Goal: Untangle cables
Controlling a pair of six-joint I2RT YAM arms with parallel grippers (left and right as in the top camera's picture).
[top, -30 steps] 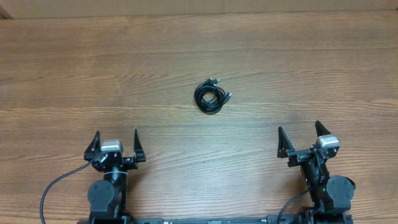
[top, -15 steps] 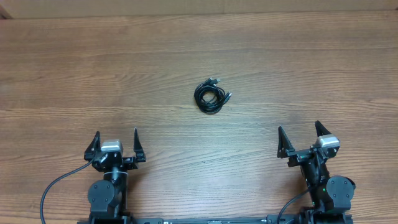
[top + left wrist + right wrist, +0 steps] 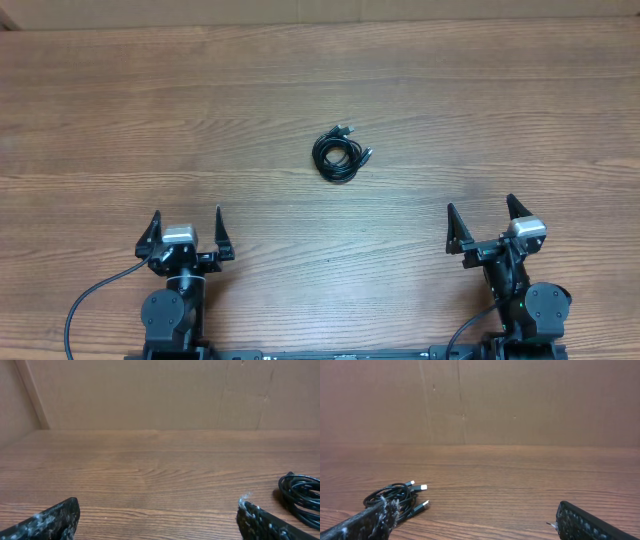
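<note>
— Where are the cables [image 3: 341,155]?
— Near the middle of the wooden table [image 3: 120,120], well apart from both arms, wound into one small, tight black coil.
— Any ends loose?
— A few short plug ends stick out of the coil; the right wrist view shows silver tips on them.
— And the grippers?
— The left gripper [image 3: 188,212] and the right gripper [image 3: 480,203] both sit at the near edge, fingers spread wide, holding nothing.
</note>
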